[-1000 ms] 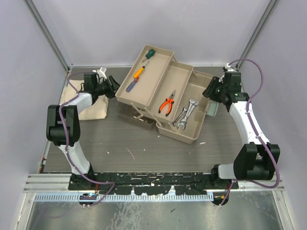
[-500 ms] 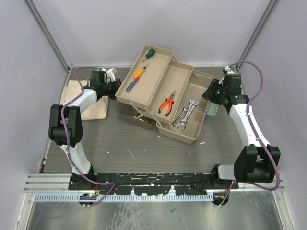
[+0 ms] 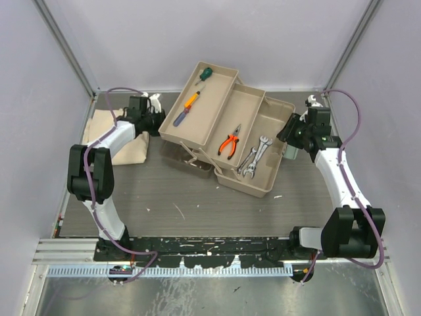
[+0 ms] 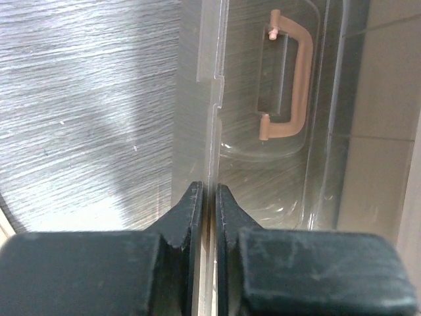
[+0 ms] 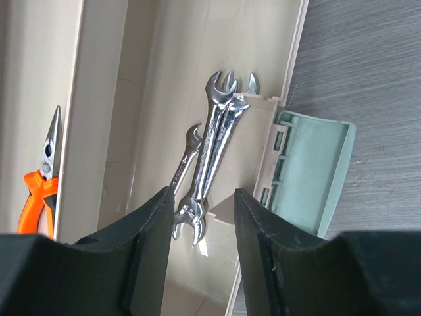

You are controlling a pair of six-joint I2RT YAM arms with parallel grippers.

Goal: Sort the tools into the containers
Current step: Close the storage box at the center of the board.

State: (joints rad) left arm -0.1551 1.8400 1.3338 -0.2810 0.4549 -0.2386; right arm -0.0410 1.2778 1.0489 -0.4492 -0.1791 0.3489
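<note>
A: Where's the toolbox [image 3: 253, 185]?
B: Middle of the tabletop [image 3: 164, 204], open. It has three trays stepped side by side. Their long axis runs on a diagonal, near-left to far-right.
A: Tools?
B: All in the trays, lying roughly along that same axis. The far-left tray [image 3: 212, 105] has the green screwdriver [image 3: 206, 72] at the far end. The orange-and-blue screwdriver [image 3: 191, 99] is mid-tray and its blue part [image 3: 181, 118] is toward the near end. Tips are too small to say which way they point.
A: Middle tray?
B: The middle tray [image 3: 245, 105] holds only the pliers [image 3: 229, 143]. Orange handles toward the near end, nose pointing far-right.
A: Wrenches?
B: The wrenches [image 5: 214, 141] are bunched in the right tray [image 3: 273, 122]. They overlap with shafts nearly parallel, and there are open mouths at both ends.
A: Left gripper?
B: The left gripper [image 4: 208, 191] is at the box's left side. Jaws are clenched on the thin edge of the clear brown lid [image 4: 263, 171]. The pink handle [image 4: 293, 85] shows through the lid beyond them.
A: Right?
B: The right gripper [image 5: 202, 197] is over the right end of the box, just beside the green latch [image 5: 309, 171]. Jaws are released and stand apart. In the wrist view, the tray wall and the wrenches' near ends sit in the gap. Can't tell if anything touches.
A: Anything else?
B: A beige cloth [image 3: 125, 148] lies under the left arm.
</note>
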